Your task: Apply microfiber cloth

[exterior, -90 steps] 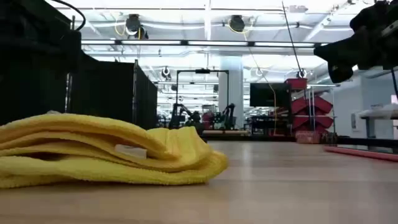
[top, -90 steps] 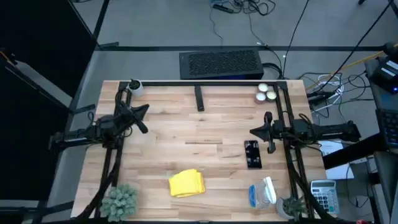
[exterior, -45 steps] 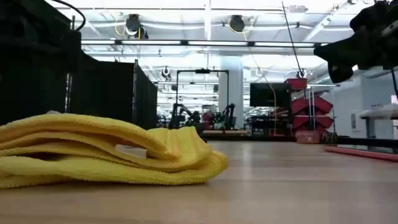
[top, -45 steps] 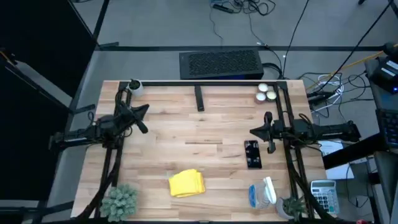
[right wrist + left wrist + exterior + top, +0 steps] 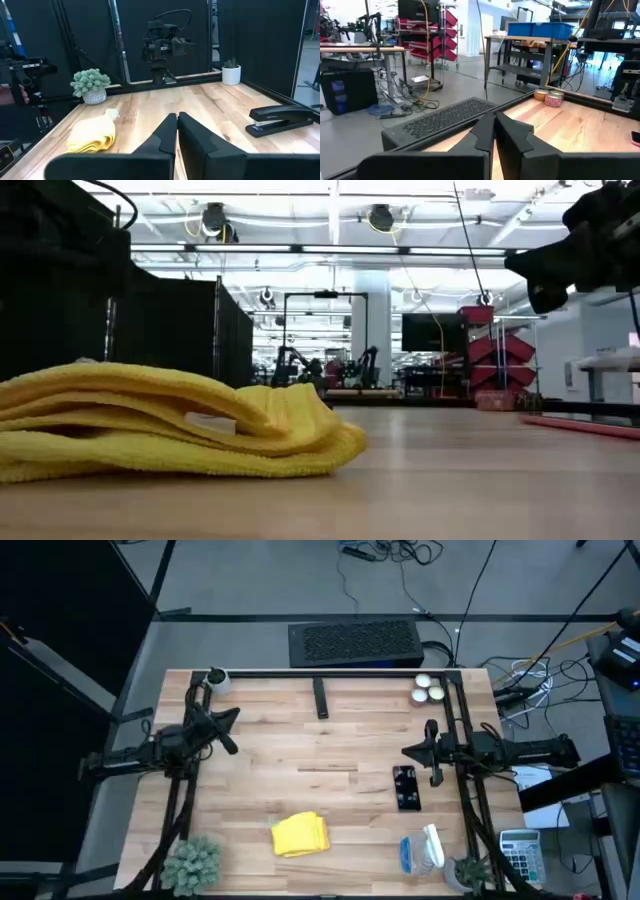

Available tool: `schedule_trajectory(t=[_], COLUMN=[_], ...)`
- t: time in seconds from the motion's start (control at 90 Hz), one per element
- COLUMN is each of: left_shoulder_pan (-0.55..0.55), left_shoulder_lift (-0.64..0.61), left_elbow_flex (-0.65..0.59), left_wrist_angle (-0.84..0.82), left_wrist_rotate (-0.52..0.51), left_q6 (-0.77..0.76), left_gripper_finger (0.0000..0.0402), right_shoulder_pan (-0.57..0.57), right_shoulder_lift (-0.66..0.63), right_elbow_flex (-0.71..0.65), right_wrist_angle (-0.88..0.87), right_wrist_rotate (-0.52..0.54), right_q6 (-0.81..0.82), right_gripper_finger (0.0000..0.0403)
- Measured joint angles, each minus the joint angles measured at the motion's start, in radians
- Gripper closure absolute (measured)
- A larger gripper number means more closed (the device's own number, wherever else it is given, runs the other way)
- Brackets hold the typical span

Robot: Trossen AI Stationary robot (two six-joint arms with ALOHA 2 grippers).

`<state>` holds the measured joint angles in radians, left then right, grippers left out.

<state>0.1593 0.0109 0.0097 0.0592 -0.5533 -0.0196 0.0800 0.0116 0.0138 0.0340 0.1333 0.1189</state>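
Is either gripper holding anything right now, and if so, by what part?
Nothing is held. The left gripper and right gripper are both shut on nothing, raised at the table's sides. The microfiber cloth lies untouched near the front edge.

A phone [image 5: 405, 787] lies on the table [image 5: 300, 755], a spray bottle [image 5: 421, 850] nearer the front edge. A stapler [image 5: 320, 698] and candles [image 5: 428, 689] sit at the back, plants [image 5: 192, 862] at both front corners.
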Motion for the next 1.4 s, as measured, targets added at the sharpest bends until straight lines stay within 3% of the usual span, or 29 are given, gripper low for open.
schedule_trajectory(t=[0.2,0.456,0.622,0.744,0.911,1.067,1.267,1.4], left_shoulder_pan=[0.000,0.003,0.003,0.003,0.003,0.003,0.002,0.003], left_shoulder_lift=[0.000,0.000,0.000,0.000,0.001,0.001,0.001,0.001], left_elbow_flex=[0.000,0.000,0.000,0.000,0.000,0.000,0.000,0.000], left_wrist_angle=[0.005,0.052,0.059,0.058,0.061,0.062,0.058,0.059], left_wrist_rotate=[0.000,0.000,0.001,0.001,0.000,0.032,0.095,0.158], left_q6=[0.000,0.000,-0.033,-0.048,-0.028,-0.026,-0.027,-0.036], left_gripper_finger=[0.0402,0.0402,0.0402,0.0402,0.0402,0.0402,0.0402,0.0402], right_shoulder_pan=[0.000,0.000,0.000,-0.003,-0.009,-0.009,-0.009,-0.009], right_shoulder_lift=[0.000,0.000,0.000,0.003,0.078,0.230,0.445,0.541], right_elbow_flex=[0.000,0.000,0.000,0.000,0.027,0.178,0.374,0.387], right_wrist_angle=[0.002,0.130,0.145,0.112,-0.023,-0.229,-0.732,-0.817], right_wrist_rotate=[0.000,0.000,0.000,0.013,0.075,0.146,0.175,0.132], right_q6=[-0.030,0.391,0.541,0.537,0.552,0.573,0.865,1.007], right_gripper_finger=[0.0403,0.0403,0.0403,0.0403,0.0403,0.0403,0.0403,0.0403])
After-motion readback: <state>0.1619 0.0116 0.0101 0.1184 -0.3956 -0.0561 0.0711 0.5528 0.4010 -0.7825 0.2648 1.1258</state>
